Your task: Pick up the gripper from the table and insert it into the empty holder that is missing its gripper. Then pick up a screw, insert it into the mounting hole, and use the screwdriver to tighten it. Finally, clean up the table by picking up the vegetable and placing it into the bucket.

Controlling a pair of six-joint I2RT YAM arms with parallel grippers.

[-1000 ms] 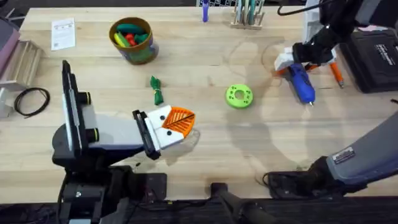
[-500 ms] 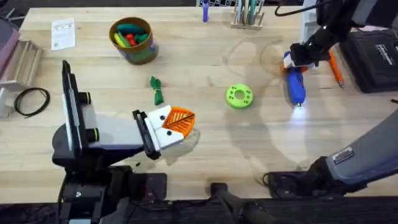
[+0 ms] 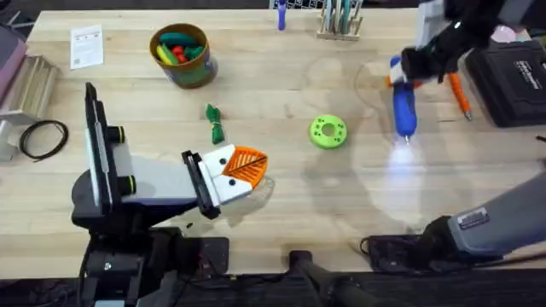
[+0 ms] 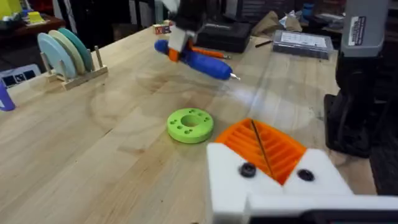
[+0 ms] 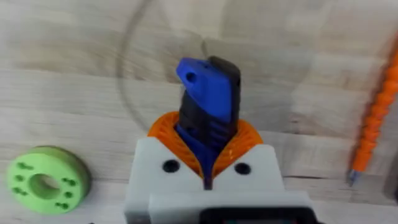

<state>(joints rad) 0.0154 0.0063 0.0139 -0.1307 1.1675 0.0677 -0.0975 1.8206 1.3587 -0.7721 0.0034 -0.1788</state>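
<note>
Clamped between the right gripper's (image 5: 208, 163) orange pads, the blue screwdriver (image 3: 402, 107) hangs over the table (image 3: 281, 196) at upper right, a light glowing on the wood under its tip. Left gripper (image 3: 241, 173), at lower centre-left, has its pads pressed together, empty. Vegetable (image 3: 215, 124) lies just above it.

Right claw (image 3: 408, 70) moved up and back from its spot a second ago, taking the screwdriver (image 3: 403, 107) with it (pads clamped on the blue body). Driver swung from angled to nearly straight, bit toward the near edge. Lit patch now on the tabletop (image 3: 401, 162) under the bit.
</note>
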